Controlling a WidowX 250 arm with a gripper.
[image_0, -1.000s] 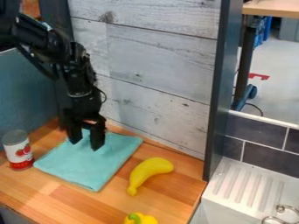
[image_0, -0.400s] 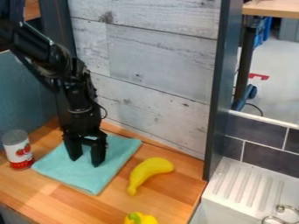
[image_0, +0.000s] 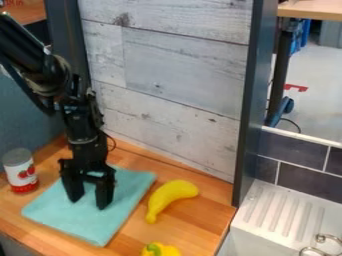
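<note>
The black gripper (image_0: 88, 203) points down over the teal cloth (image_0: 80, 224), its two fingers apart and their tips at the cloth's middle. Whether the tips press on the fabric I cannot tell for sure. Flat on the wooden counter, the cloth lies at a slant between a can (image_0: 21, 171) with red pictures on its label, on the left, and a yellow banana (image_0: 169, 196), on the right. A yellow pepper (image_0: 161, 249) with a green stem is cut off by the bottom edge.
A whitish plank wall (image_0: 180, 75) stands behind the counter (image_0: 194, 225). A dark upright post (image_0: 252, 110) borders the counter's right side, with a white sink's ribbed drainboard (image_0: 284, 212) beyond it. A blue-grey panel (image_0: 27, 112) rises at the left.
The gripper has come down and toward the front of the counter. The cloth has slid the same way, toward the front and slightly left. Can, banana and pepper have stayed put.
</note>
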